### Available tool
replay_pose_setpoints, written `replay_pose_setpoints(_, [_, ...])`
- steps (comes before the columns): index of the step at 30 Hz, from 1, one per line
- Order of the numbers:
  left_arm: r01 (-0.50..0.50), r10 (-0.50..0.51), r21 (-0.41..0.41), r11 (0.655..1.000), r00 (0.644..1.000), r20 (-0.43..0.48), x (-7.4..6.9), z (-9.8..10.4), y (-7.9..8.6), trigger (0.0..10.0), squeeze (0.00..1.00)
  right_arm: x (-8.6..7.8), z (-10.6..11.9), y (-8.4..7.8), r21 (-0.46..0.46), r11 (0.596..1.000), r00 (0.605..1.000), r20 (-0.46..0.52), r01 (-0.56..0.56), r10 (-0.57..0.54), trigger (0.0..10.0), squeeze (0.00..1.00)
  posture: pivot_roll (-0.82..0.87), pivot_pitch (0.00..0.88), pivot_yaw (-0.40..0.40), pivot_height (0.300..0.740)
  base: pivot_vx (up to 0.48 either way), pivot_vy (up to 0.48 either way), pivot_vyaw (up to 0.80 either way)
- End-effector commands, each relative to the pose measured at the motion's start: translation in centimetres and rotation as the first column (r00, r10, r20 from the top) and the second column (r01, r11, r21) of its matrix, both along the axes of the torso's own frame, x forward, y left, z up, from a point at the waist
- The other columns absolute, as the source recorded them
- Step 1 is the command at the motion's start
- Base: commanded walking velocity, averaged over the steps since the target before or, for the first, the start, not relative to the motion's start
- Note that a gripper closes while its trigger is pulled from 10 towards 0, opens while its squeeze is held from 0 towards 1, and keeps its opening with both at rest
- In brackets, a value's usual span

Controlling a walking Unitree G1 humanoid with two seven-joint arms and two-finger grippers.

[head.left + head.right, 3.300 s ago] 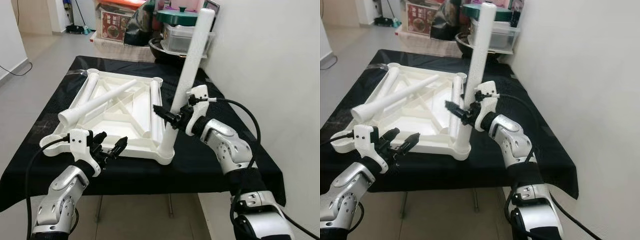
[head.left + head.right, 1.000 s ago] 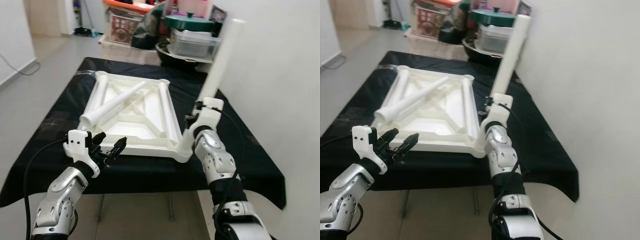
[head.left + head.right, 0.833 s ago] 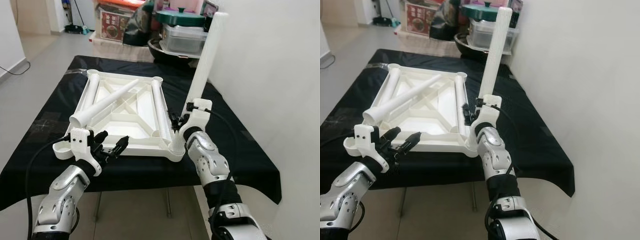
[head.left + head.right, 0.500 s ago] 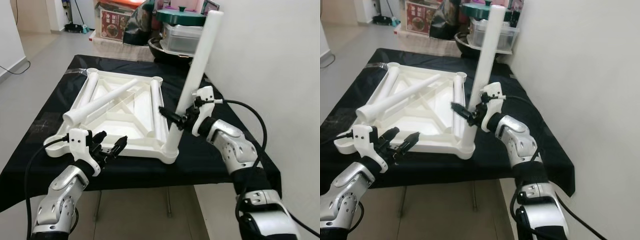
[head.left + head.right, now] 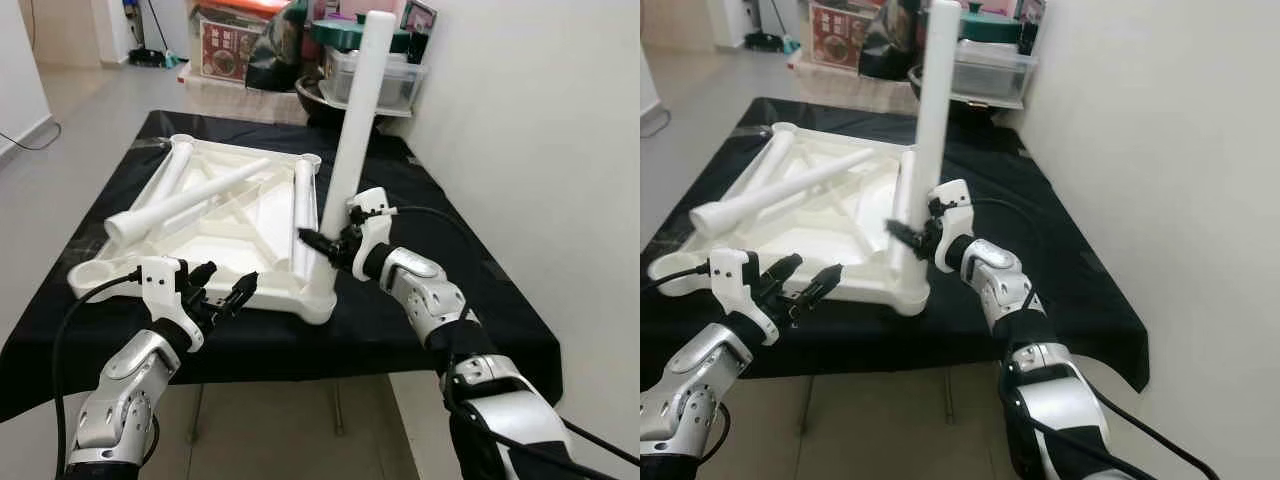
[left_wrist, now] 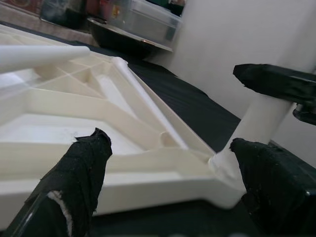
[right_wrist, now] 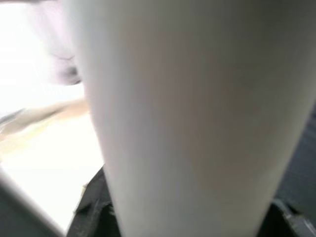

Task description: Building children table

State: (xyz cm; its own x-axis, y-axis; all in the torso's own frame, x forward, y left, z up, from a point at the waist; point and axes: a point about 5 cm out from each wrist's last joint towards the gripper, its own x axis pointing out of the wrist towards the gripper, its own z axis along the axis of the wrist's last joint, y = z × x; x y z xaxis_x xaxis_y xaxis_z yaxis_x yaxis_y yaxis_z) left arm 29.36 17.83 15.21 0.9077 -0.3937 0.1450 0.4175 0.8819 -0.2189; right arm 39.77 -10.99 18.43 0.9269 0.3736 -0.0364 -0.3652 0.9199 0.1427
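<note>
Head cameras: the white table top [image 5: 215, 225] lies upside down on a table with a black cloth [image 5: 420, 270]. One white leg [image 5: 350, 150] stands nearly upright in the corner socket closest to the robot's right. The right gripper [image 5: 325, 243] is clamped on that leg low down, fingers on either side of it. A second loose leg [image 5: 185, 200] lies slanted across the underside of the table top. The left gripper [image 5: 222, 290] hovers just off the near edge, fingers apart, holding nothing. Boxes and a pot with a green lid [image 5: 345, 35] sit behind the table.

Left wrist: two black fingers [image 6: 81, 170] spread wide, with the near edge of the table top between them, plus the base of the standing leg.

Right wrist: the white leg right up close, dark fingers [image 7: 94, 205] hugging it.
</note>
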Motion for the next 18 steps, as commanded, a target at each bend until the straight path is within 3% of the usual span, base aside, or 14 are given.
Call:
replay_pose_setpoints(1, [0.003,-0.003,0.011,1.000,1.000,-0.004,-0.1,-0.1,0.1,10.0,0.00,0.3,-0.7,-2.4,0.017,0.979,0.977,-0.068,0.202,-0.200,0.0,0.00,0.19,0.000,-0.178,0.740,0.000,0.000,0.00])
replay_pose_setpoints(2, [0.002,-0.002,0.011,1.000,1.000,-0.003,-0.1,-0.1,0.1,10.0,0.00,-1.0,-2.5,-3.5,-0.025,0.901,0.893,-0.124,0.433,-0.433,0.0,0.00,0.19,0.000,-0.168,0.740,0.000,0.000,0.00])
replay_pose_setpoints(3, [0.003,-0.003,0.011,1.000,1.000,-0.003,-0.2,-0.1,0.1,10.0,0.00,-1.7,-3.0,-2.7,-0.038,0.900,0.892,-0.121,0.434,-0.435,0.7,0.00,0.19,0.000,-0.164,0.740,0.000,0.000,0.00])
replay_pose_setpoints(4, [0.003,-0.003,0.011,1.000,1.000,-0.003,-0.2,-0.1,0.1,10.0,0.00,-1.7,-3.0,-2.7,-0.038,0.900,0.892,-0.121,0.434,-0.435,0.7,0.00,0.19,0.000,-0.164,0.740,0.000,0.000,0.00])
replay_pose_setpoints(5, [0.005,-0.005,0.011,1.000,1.000,-0.004,-0.2,-0.1,0.1,10.0,0.00,-2.8,-3.1,-0.7,-0.019,0.928,0.921,-0.112,0.373,-0.373,10.0,0.00,0.19,0.000,-0.160,0.740,0.000,0.000,0.00])
replay_pose_setpoints(6, [0.005,-0.005,0.011,1.000,1.000,-0.004,-0.2,-0.1,0.1,10.0,0.00,-3.0,-3.0,0.0,-0.001,0.940,0.934,-0.107,0.342,-0.340,10.0,0.00,0.19,0.000,-0.160,0.740,0.000,0.000,0.00])
replay_pose_setpoints(8, [0.005,-0.005,0.011,1.000,1.000,-0.004,-0.2,-0.1,0.1,10.0,0.00,-3.0,-3.0,0.0,-0.001,0.940,0.934,-0.107,0.342,-0.340,10.0,0.00,0.19,0.000,-0.160,0.740,0.000,0.000,0.00])
replay_pose_setpoints(9, [0.007,-0.007,0.012,1.000,1.000,-0.005,-0.1,-0.1,0.1,10.0,0.00,-3.3,-2.6,0.9,0.015,0.959,0.957,-0.074,0.283,-0.282,10.0,0.00,0.18,0.000,-0.156,0.740,0.000,0.000,0.00])
replay_pose_setpoints(10, [0.010,-0.010,0.013,1.000,1.000,-0.005,-0.1,-0.1,0.1,10.0,0.00,-3.2,-1.8,1.5,0.043,0.971,0.972,-0.022,0.236,-0.235,10.0,1.00,0.18,0.000,-0.156,0.740,0.000,0.000,0.00])
replay_pose_setpoints(12, [0.012,-0.012,0.014,1.000,1.000,-0.006,-0.1,-0.2,0.0,10.0,0.00,-2.7,-0.7,1.7,0.072,0.984,0.985,0.033,0.166,-0.168,10.0,1.00,0.18,0.000,-0.156,0.740,0.000,0.000,0.00])
replay_pose_setpoints(14, [0.012,-0.012,0.014,1.000,1.000,-0.006,-0.1,-0.2,0.0,10.0,0.00,-2.7,-0.7,1.7,0.072,0.984,0.985,0.033,0.166,-0.168,10.0,1.00,0.18,0.000,-0.156,0.740,0.000,0.000,0.00])
replay_pose_setpoints(15, [0.012,-0.012,0.014,1.000,1.000,-0.006,-0.1,-0.2,0.0,10.0,0.00,-2.3,-0.1,1.7,0.072,0.990,0.990,0.053,0.124,-0.128,10.0,0.00,0.18,0.000,-0.164,0.740,0.000,0.000,0.00])
replay_pose_setpoints(17, [0.012,-0.012,0.014,1.000,1.000,-0.006,-0.1,-0.2,0.0,10.0,0.00,-2.3,-0.1,1.7,0.072,0.990,0.990,0.053,0.124,-0.128,10.0,0.00,0.18,0.000,-0.164,0.740,0.000,0.000,0.00])
replay_pose_setpoints(18, [0.011,-0.011,0.012,1.000,1.000,-0.005,-0.1,-0.2,0.0,10.0,0.00,-1.9,0.5,1.6,0.085,0.996,0.997,0.061,0.042,-0.047,10.0,0.00,0.18,0.000,-0.168,0.740,0.000,0.000,0.00])
